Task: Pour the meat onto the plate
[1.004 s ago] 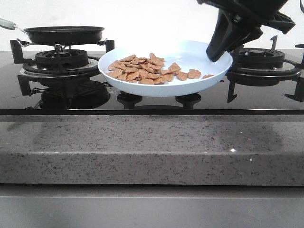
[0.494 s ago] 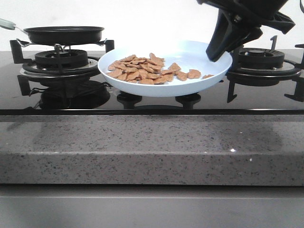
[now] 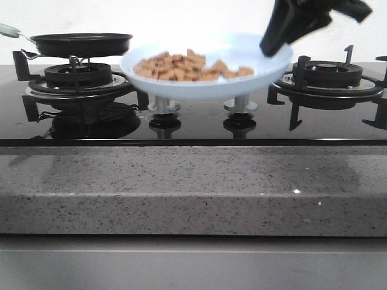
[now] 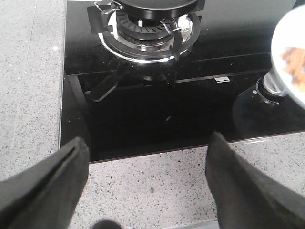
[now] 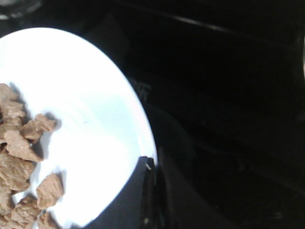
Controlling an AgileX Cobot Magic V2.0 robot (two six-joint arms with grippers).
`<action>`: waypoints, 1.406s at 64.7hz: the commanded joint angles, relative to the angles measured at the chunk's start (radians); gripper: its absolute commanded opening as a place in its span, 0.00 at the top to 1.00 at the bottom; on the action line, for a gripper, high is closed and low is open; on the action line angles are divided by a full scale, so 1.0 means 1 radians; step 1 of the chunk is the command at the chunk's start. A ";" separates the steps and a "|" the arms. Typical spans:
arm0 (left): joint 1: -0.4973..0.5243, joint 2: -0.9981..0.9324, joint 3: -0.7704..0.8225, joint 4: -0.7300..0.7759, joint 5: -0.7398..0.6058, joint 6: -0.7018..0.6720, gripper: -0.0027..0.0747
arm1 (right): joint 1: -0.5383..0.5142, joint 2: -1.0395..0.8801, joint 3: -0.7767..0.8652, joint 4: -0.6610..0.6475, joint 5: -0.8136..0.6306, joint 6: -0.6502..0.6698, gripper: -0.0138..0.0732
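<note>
Here the right gripper [image 3: 279,41] is clamped on the rim of the plate [image 3: 181,87], one finger over the lip and one under it, and the plate hangs clear of the stove [image 3: 193,127], above the two knobs [image 3: 239,107]. The meat [image 3: 187,66] already lies on the plate, so the pouring looks done; the step in hand seems to be carrying the loaded plate. To do that well, keep the plate level: the grip is at one edge only, so any wrist roll would tip the far side and let the slices slide off. Move slowly and keep the clamp firm.

From the right gripper, the meat sits across the plate toward the far rim, well apart from the fingers, with bare plate between; a few slices lie nearer.

The left gripper [image 4: 147,191] is spread wide and holds nothing, well above the counter [image 4: 157,191], the pan [image 3: 81,42] beyond it on its burner.
</note>
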 commanded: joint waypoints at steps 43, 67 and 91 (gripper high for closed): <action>-0.008 -0.002 -0.026 -0.005 -0.076 -0.009 0.30 | -0.107 0.366 -0.559 0.126 0.084 -0.006 0.98; -0.008 -0.002 -0.026 -0.005 -0.078 -0.009 0.30 | -0.106 0.439 -0.560 0.126 0.062 -0.006 0.90; -0.008 -0.002 -0.026 -0.005 -0.078 -0.009 0.30 | -0.106 0.430 -0.560 0.126 0.063 -0.006 0.39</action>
